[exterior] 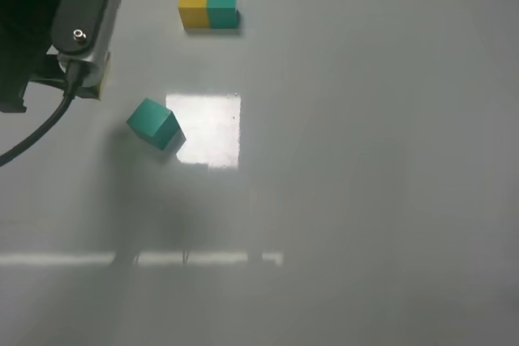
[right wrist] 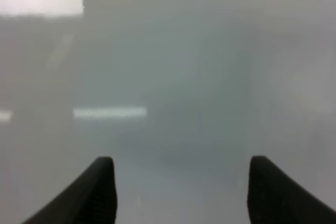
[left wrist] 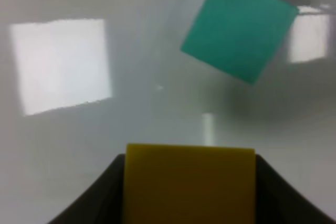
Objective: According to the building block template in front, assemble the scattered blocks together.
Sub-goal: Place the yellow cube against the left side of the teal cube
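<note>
Glossy grey bench [exterior: 365, 200], yellow cube gripped in the left hand [left wrist: 190, 205], teal cube [exterior: 154, 123] down by the glare.
Pale, shiny surface everywhere, with a bright square reflection [exterior: 207, 127] left of centre and a thin light strip [exterior: 162, 258] across the lower left. The whole right half of the high view is open bench. The template bar [exterior: 208, 8] sits at the top, left of centre, yellow half left, teal half right. The teal cube lies turned cornerwise at the reflection's left edge, well below the template. The left hand hangs in the upper left corner, clamped on the yellow cube [left wrist: 190, 174]. Its wrist camera shows the teal cube ahead, apart from the yellow one. The right hand [right wrist: 181, 192] has its fingers spread wide over bare bench.
</note>
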